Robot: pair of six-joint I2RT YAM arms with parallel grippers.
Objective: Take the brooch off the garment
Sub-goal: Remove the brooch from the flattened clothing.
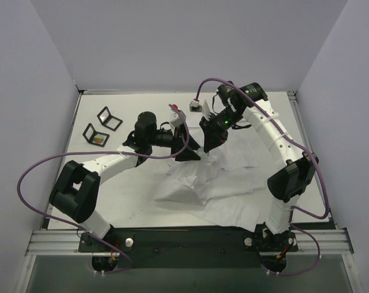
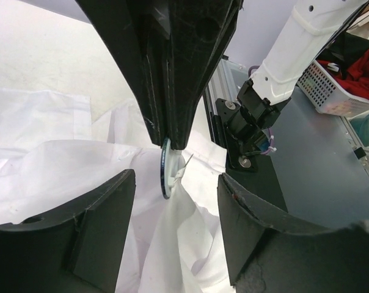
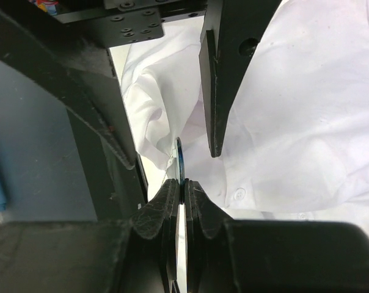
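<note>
Right end effector (image 3: 183, 185) is clamped tight on the rim of the thin round bluish disc brooch (image 2: 165, 168), held edge-on above the worktop (image 1: 132, 198). Left end effector (image 1: 188, 151) is wide open and empty, its fingers straddling the disc and the cloth under it. Large white thin-fabric shirt (image 1: 233, 198) lies crumpled mid-worktop with one fold tented up to the brooch, so it's not free yet.

Step, as I read it: left grabs cloth, then the arms pull apart. Close left on the fold just below the disc, clear of the disc and the right fingers. Pull along the pin, not across it, or the thin cloth could tear.

Views: left wrist shows what looks like the thin pin (image 2: 188, 160) poking out beside the disc. Right wrist doesn't, but shows a small white shirt button (image 3: 239, 194) near the grip. Top view shows the brooch only faintly.
</note>
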